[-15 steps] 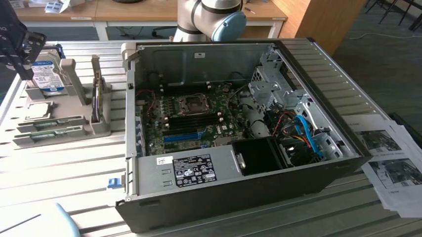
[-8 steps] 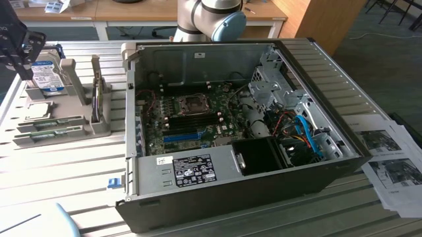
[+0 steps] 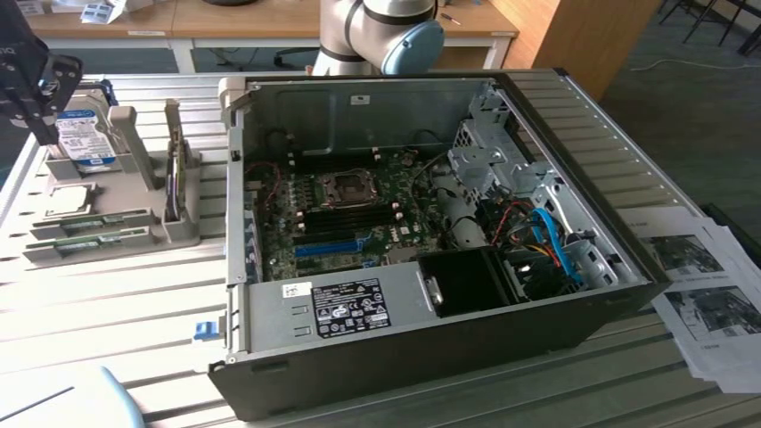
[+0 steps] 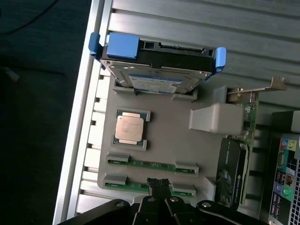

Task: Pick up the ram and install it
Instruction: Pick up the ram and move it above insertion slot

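jaws are sitting pressed together, black fingertips (image 4: 153,183) meeting, pinching nothing, hanging over the long thin green ram stick (image 4: 136,186). ram is sitting in the nearest slot of the grey plastic holder tray (image 4: 168,136), with a second green stick (image 4: 152,164) lying just beside it. square silver cpu chip (image 4: 131,129) and silver hard drive with blue-white label (image 4: 154,79) are sitting farther back on the tray. tray is resting on the slatted metal surface (image 4: 211,28), at the exterior view's left of the open black computer case (image 3: 476,357).
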